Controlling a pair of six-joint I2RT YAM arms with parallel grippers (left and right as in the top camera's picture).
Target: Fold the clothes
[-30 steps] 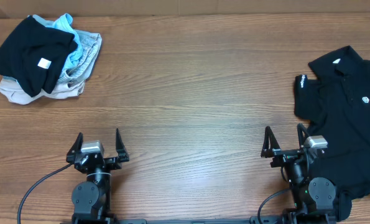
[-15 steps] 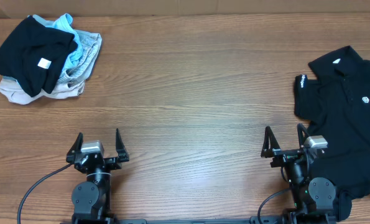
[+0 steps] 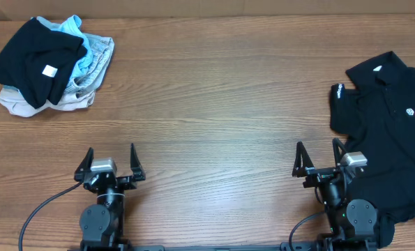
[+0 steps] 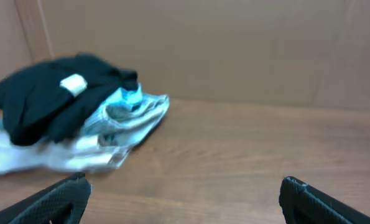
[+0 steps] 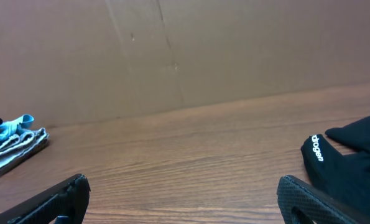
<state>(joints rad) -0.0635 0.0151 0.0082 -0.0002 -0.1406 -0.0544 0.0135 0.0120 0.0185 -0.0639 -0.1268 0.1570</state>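
Note:
The clothes, a large black polo shirt (image 3: 388, 139) with a white chest logo, lies spread at the table's right side and runs off the right edge of the overhead view. Its sleeve with white lettering (image 5: 334, 158) shows at the right of the right wrist view. My right gripper (image 3: 319, 155) stands open at the front edge, just left of the shirt's lower part, holding nothing. Far from the shirt, at the front left, my left gripper (image 3: 110, 157) is open and empty too.
A heap of other garments (image 3: 50, 66) sits at the back left: a black one with a square white tag on top of light blue and beige pieces. It also appears in the left wrist view (image 4: 66, 118). A brown cardboard wall (image 5: 185, 50) backs the wooden table (image 3: 214, 118).

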